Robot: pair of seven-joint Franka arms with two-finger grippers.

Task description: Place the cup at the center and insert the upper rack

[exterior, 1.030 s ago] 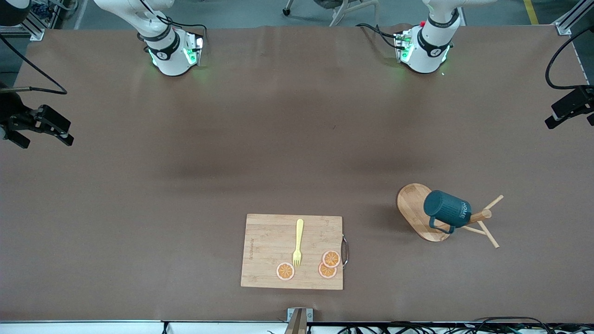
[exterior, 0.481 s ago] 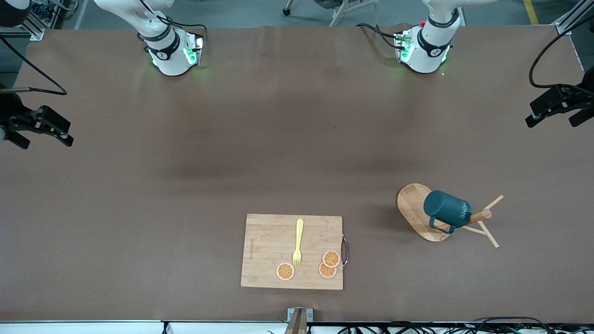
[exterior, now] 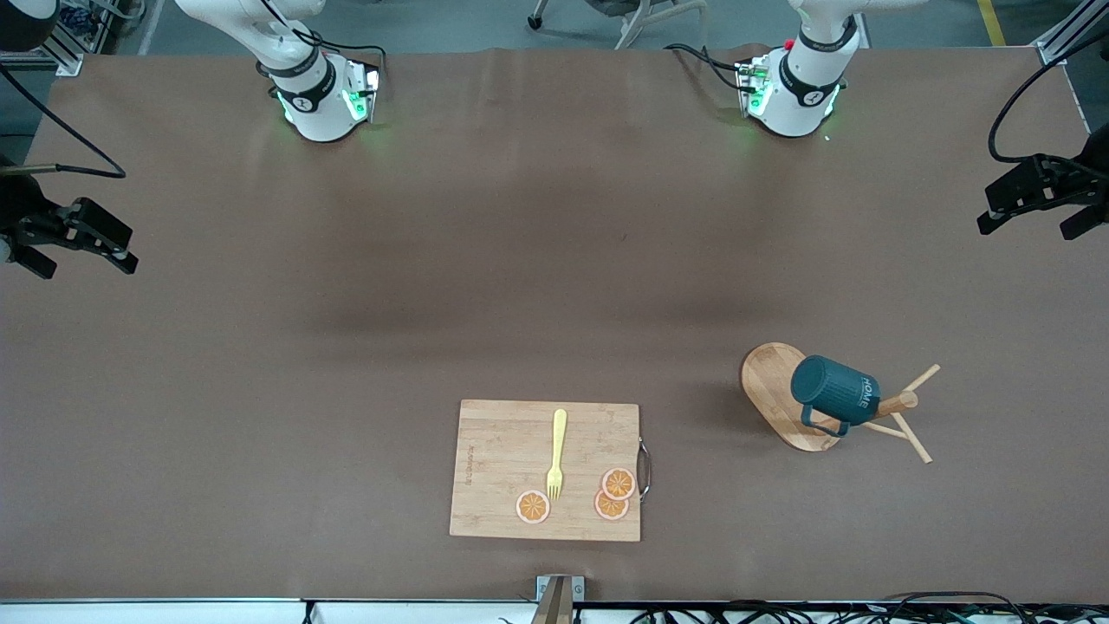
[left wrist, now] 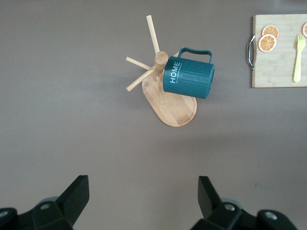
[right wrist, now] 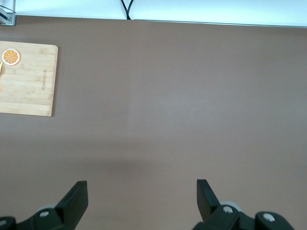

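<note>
While both sets of jaws stand wide and empty, neither arm is near its target: left gripper [exterior: 1040, 204] hangs over the tabletop [exterior: 520, 286] edge at the left arm's end, right gripper [exterior: 74, 238] waits over the edge at the right arm's end.

The cup [exterior: 833, 390] hangs tilted on the upper rack [exterior: 784, 394], handle hooked on a peg, toward the left arm's end, about level w/ the cutting board [exterior: 546, 468]. The board carries a yellow fork [exterior: 556, 455] and orange slices [exterior: 617, 484].

Risks, as I judge them: the rack looks light, so lifting the cup off at a bad angle could snag the handle on the peg and tip or drag the rack. Ribbed side may slip in the jaws.

Hard to make out: which peg holds the handle, and the rack's post is partly covered by the cup. Wrist views show more than fingertips.
</note>
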